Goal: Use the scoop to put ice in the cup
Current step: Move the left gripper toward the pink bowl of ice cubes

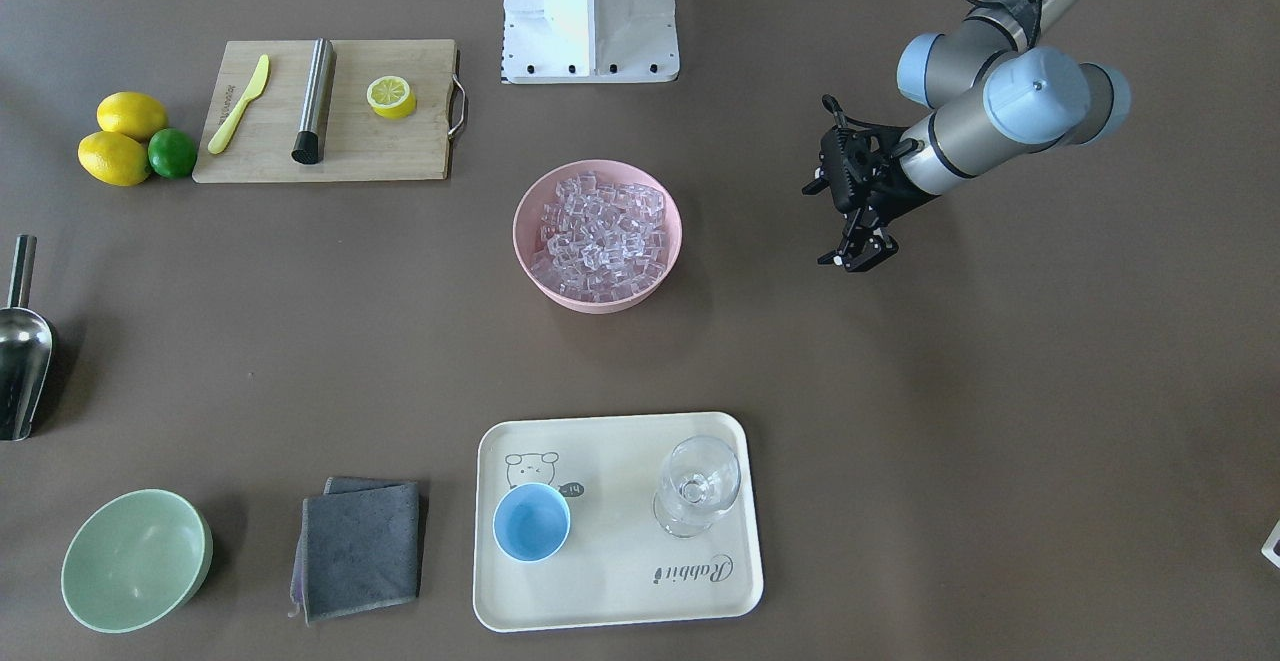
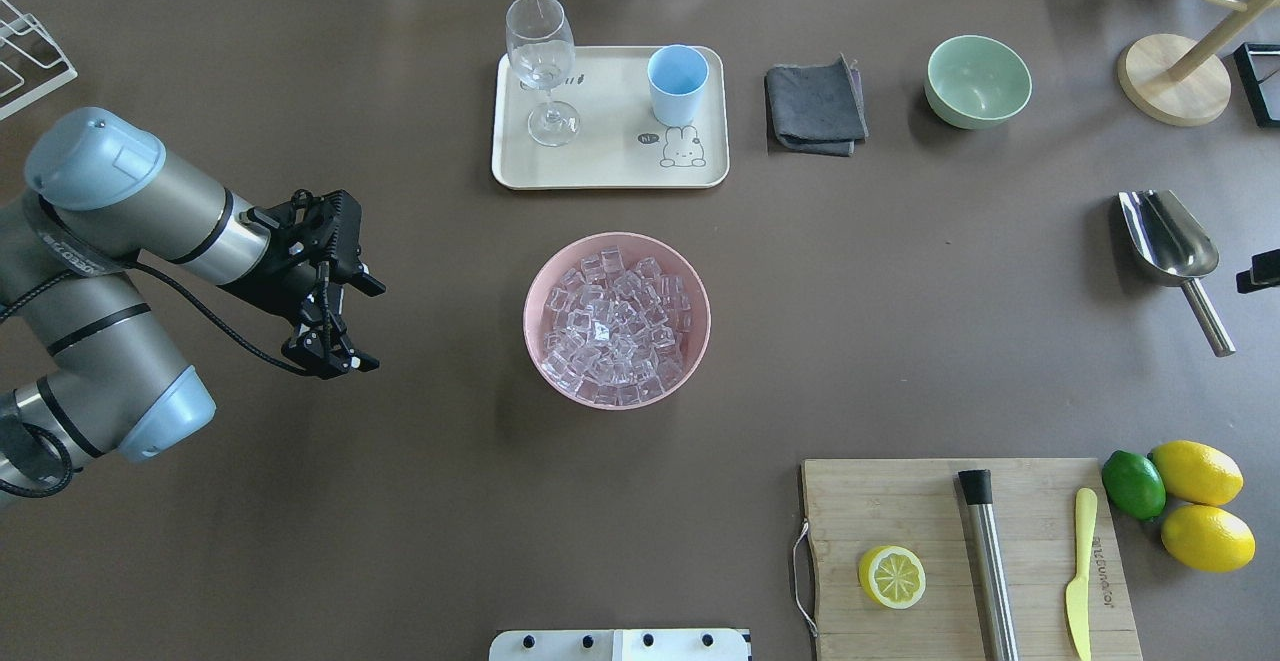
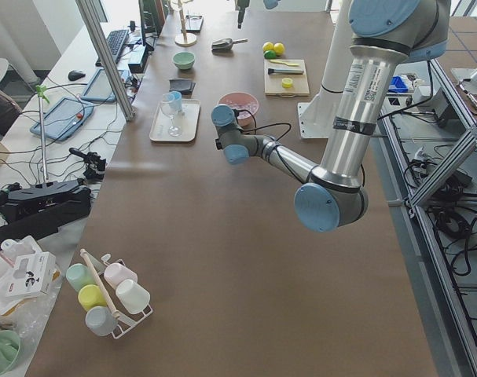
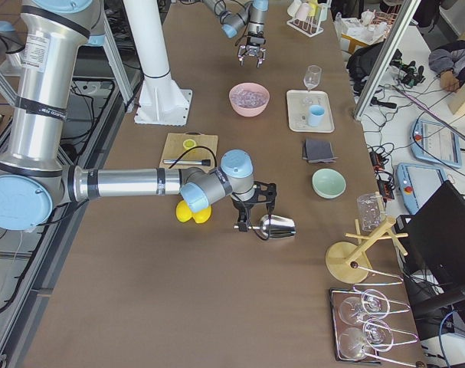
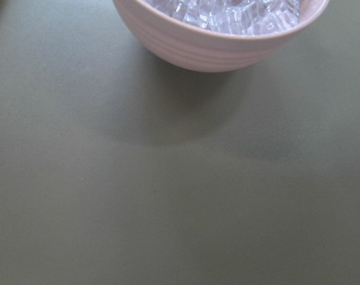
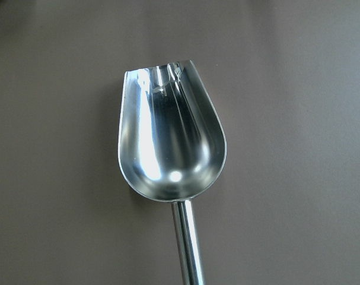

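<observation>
The silver scoop (image 2: 1168,236) lies on the table at the right edge, trough toward the far side, and fills the right wrist view (image 6: 171,142). My right gripper (image 4: 243,225) hovers at its handle end; only a black sliver of it shows overhead (image 2: 1258,271), but it is open. The ice (image 2: 615,326) fills a pink bowl (image 2: 532,286) mid-table. The light-blue cup (image 2: 677,83) stands upright on a cream tray (image 2: 610,173). My left gripper (image 2: 325,351) is open and empty, well left of the bowl.
A clear stemmed glass (image 2: 541,61) stands on the tray beside the cup. A grey cloth (image 2: 815,106) and a pale green bowl (image 2: 977,81) lie right of the tray. A cutting board (image 2: 960,561) holds a lemon half, a steel cylinder and a yellow knife.
</observation>
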Robot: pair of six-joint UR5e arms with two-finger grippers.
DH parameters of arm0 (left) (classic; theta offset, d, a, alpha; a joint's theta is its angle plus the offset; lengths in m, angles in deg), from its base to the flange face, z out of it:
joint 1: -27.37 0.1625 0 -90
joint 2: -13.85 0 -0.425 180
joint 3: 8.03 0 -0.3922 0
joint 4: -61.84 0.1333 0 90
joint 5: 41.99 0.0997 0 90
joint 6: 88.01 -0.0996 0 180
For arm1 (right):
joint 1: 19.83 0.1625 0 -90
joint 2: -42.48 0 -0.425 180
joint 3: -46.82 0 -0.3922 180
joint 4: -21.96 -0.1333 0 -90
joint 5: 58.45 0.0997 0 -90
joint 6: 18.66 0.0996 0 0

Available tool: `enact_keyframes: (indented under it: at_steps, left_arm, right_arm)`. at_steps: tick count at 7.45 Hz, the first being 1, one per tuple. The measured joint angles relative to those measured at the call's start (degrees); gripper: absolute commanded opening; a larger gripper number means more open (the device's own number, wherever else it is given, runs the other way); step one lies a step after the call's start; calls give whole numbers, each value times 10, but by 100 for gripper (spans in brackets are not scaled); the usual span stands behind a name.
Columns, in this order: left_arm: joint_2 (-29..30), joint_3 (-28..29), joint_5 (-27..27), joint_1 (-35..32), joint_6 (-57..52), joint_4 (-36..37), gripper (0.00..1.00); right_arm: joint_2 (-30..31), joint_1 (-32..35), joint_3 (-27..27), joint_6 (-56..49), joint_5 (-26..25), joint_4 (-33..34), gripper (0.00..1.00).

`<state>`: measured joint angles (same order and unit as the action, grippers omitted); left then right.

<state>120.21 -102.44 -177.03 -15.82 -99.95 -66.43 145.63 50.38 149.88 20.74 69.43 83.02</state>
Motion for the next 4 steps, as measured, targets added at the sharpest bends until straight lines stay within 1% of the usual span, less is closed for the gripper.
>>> enact_keyframes:
  at_steps: [1, 2, 4]
  left_arm:
    - [11, 2, 16, 13, 0, -5, 99]
    - [21, 4, 47, 35, 0, -22, 99]
    - [30, 25, 118, 80, 3, -87, 99]
  right_arm:
    - [2, -16, -20, 17, -11, -40, 98]
    - [4, -36, -33, 43, -27, -78, 98]
    - [5, -68, -47, 58, -54, -103, 93]
